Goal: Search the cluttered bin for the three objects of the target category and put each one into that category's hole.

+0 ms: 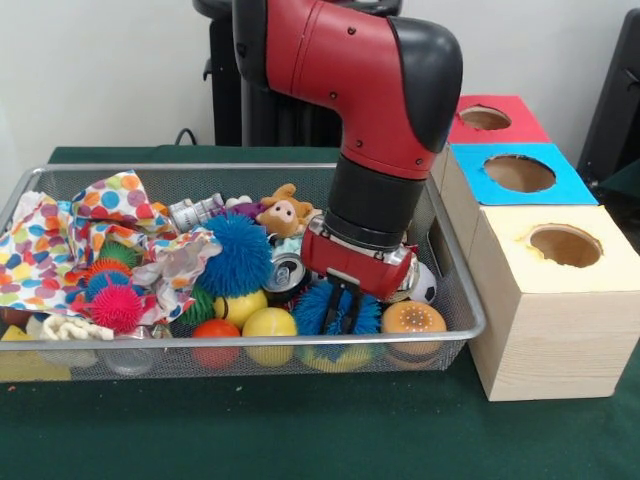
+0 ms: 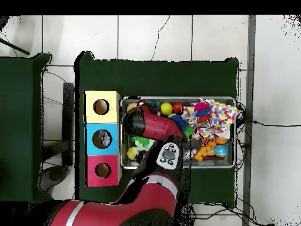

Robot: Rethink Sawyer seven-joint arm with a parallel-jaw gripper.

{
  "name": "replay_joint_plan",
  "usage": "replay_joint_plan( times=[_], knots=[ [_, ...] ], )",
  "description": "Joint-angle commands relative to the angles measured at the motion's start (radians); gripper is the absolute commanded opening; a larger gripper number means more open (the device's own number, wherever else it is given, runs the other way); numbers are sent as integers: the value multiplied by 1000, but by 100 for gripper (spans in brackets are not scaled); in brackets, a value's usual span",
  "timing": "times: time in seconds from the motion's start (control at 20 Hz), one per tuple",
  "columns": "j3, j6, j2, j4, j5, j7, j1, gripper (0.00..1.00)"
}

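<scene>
Down among blue spikes (image 1: 322,308), gripper (image 1: 341,312) in the cluttered bin (image 1: 455,285), finger spread indiscernible.

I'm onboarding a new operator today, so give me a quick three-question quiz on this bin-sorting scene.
1. True or false: the tool is down inside the bin.
2. What is the tool pushing into? A) spiky blue ball B) soda can C) burger toy
3. In the front view, what colour tops the box nearest the camera?

Key: 1 true. 2 A. 3 yellow; the blue box and red box stand behind it.
</scene>
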Motion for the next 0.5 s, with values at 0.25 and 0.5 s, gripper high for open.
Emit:
replay_joint_plan(
  times=[0.25, 0.5],
  knots=[
    [45, 82, 47, 21, 4, 139, 45, 0],
    [-35, 271, -24, 22, -11, 113, 66, 0]
  ],
)
